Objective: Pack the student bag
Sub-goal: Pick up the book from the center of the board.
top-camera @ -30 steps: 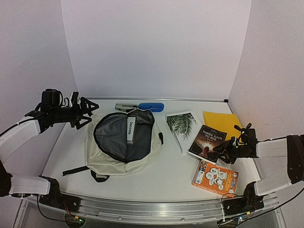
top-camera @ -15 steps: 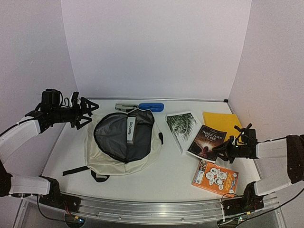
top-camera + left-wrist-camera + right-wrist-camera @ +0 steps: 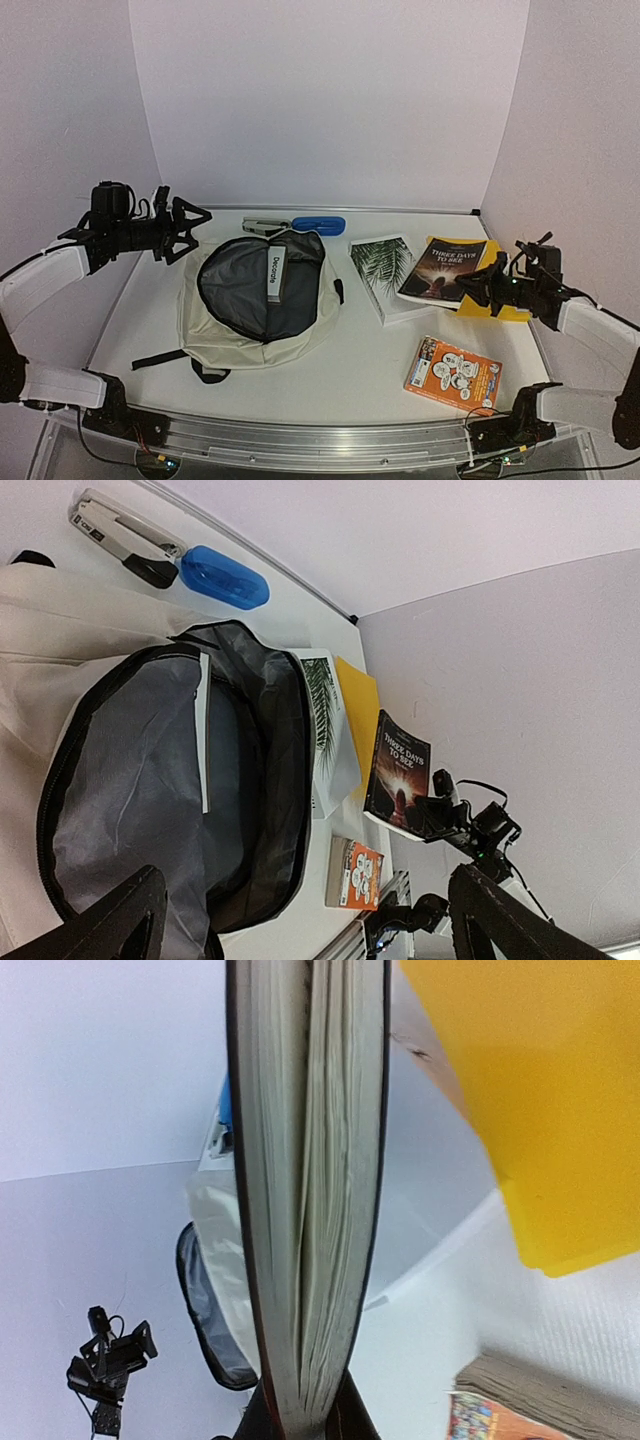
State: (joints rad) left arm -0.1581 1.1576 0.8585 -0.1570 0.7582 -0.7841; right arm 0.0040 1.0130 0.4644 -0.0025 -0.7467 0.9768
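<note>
Where bag sits: student bag flat on table, centre-left, mouth unzipped, grey lining showing.
In bag: white "Decorate" book, lying vs lining.
R gripper: pressed onto dark book edge; book tilted up over yellow folder, right of bag.
L gripper: fingers spread wide, hovering by bag's far-left side.
Outside bag: palm-leaf book, orange book, stapler, blue case.

Pale lilac walls, white tabletop
</note>
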